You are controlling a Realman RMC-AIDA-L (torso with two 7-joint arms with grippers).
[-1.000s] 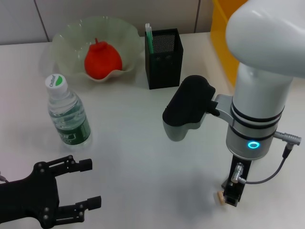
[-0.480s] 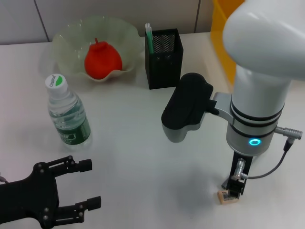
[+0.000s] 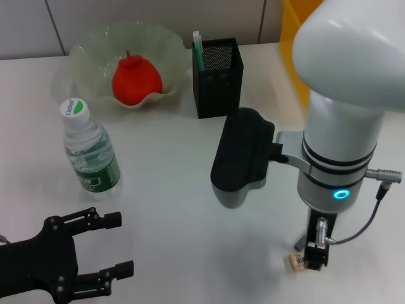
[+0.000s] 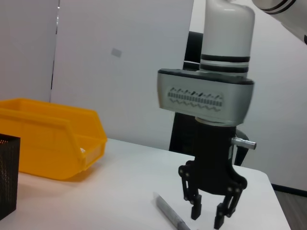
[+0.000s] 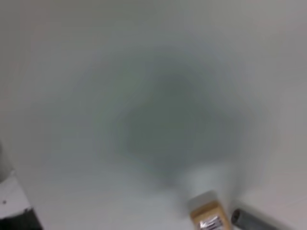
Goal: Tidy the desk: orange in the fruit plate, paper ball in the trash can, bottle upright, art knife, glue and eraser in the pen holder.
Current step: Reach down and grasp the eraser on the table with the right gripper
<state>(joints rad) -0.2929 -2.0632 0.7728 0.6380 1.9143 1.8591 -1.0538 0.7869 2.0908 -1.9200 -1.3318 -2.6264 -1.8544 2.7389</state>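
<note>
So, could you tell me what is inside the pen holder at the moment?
A green-and-white stick stands in a back corner of the pen holder. The mesh walls hide its lower interior, so anything lying there cannot be seen.

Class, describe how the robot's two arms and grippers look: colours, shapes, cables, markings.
The right arm is glossy white with black bands, a glowing blue ring and a grey cable; its right gripper is black with linked fingers. The left gripper is matte black and skeletal.

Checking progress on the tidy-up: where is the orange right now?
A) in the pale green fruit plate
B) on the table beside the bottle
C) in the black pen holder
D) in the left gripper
A: the orange sits inside the fruit plate, behind the upright bottle.
</note>
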